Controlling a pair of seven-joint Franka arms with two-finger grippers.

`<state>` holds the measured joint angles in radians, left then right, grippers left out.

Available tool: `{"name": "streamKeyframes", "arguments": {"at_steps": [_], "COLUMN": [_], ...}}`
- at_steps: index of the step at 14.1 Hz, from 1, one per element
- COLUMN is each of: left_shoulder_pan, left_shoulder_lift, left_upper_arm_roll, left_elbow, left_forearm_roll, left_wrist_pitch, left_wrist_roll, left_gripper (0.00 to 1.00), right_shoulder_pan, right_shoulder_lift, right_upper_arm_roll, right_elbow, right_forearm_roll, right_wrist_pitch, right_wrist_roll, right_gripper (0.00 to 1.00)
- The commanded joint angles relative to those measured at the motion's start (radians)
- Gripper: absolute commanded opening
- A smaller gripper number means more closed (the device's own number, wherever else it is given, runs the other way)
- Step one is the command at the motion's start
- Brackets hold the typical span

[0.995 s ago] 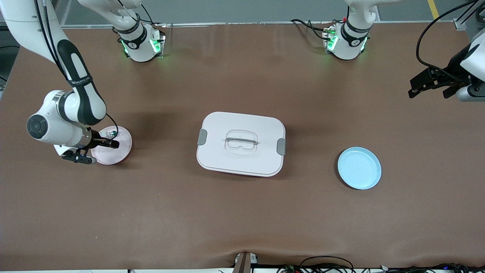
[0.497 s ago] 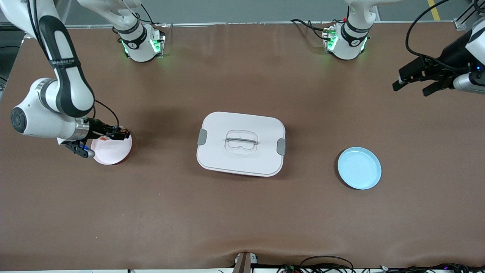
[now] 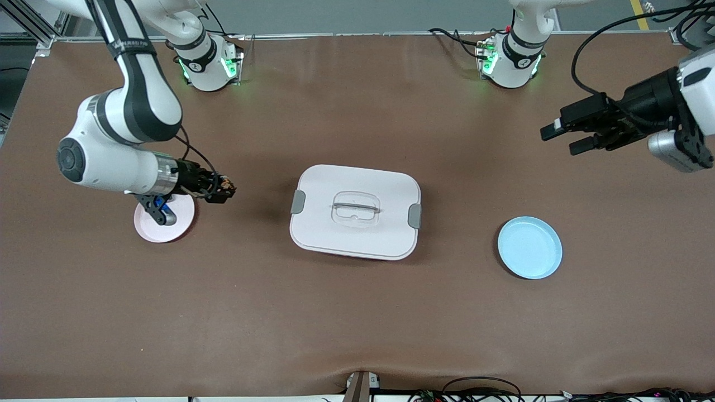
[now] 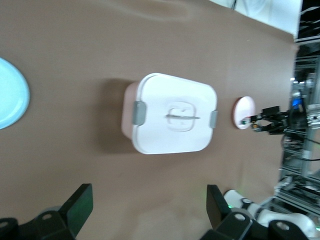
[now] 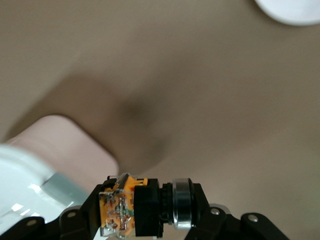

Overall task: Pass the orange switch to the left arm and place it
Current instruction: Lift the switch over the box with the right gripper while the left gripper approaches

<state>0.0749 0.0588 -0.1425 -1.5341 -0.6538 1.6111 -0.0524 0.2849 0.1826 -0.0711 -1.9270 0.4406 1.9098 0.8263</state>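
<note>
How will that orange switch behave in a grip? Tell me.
Probably stiff: the orange switch keeps its blocky shape in the shut right gripper. Likely light, being tiny beside the box. Its round metal ring could let it roll if set down.

The orange switch [image 5: 142, 207], a small black-bodied part with an orange circuit end and a silver ring, is clamped in the right gripper [image 3: 220, 188], in the air over bare desk between the box and the right arm's end. The box [image 3: 355, 211] is white with rounded corners, grey side latches and a recessed top handle; it sits closed and flat at the desk's middle. The left gripper [image 3: 564, 137] hangs with fingers apart above the left arm's end of the desk.
</note>
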Motion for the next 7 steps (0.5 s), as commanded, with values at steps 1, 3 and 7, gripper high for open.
{"name": "streamKeyframes", "arguments": {"at_steps": [1, 3, 7], "left_shoulder_pan": [-0.035, -0.101, -0.262], "left_shoulder_lift": [0.022, 0.041, 0.094], "left_upper_arm_roll": [-0.002, -0.002, -0.002], "left_elbow": [0.015, 0.012, 0.012], "left_forearm_roll": [-0.047, -0.055, -0.061], "left_wrist_pitch": [0.033, 0.081, 0.234], "left_wrist_roll": [0.023, 0.008, -0.010], "left_gripper": [1.00, 1.00, 1.00], "right_shoulder_pan": [0.074, 0.109, 0.151], "right_shoulder_lift": [0.011, 0.015, 0.057], "right_upper_arm_roll": [-0.010, -0.012, -0.012], "right_elbow": [0.089, 0.129, 0.230], "right_forearm_roll": [0.074, 0.151, 0.213], "right_wrist_pitch": [-0.025, -0.020, -0.017], "right_wrist_roll": [0.172, 0.246, 0.393], "right_gripper": [0.00, 0.00, 0.00]}}
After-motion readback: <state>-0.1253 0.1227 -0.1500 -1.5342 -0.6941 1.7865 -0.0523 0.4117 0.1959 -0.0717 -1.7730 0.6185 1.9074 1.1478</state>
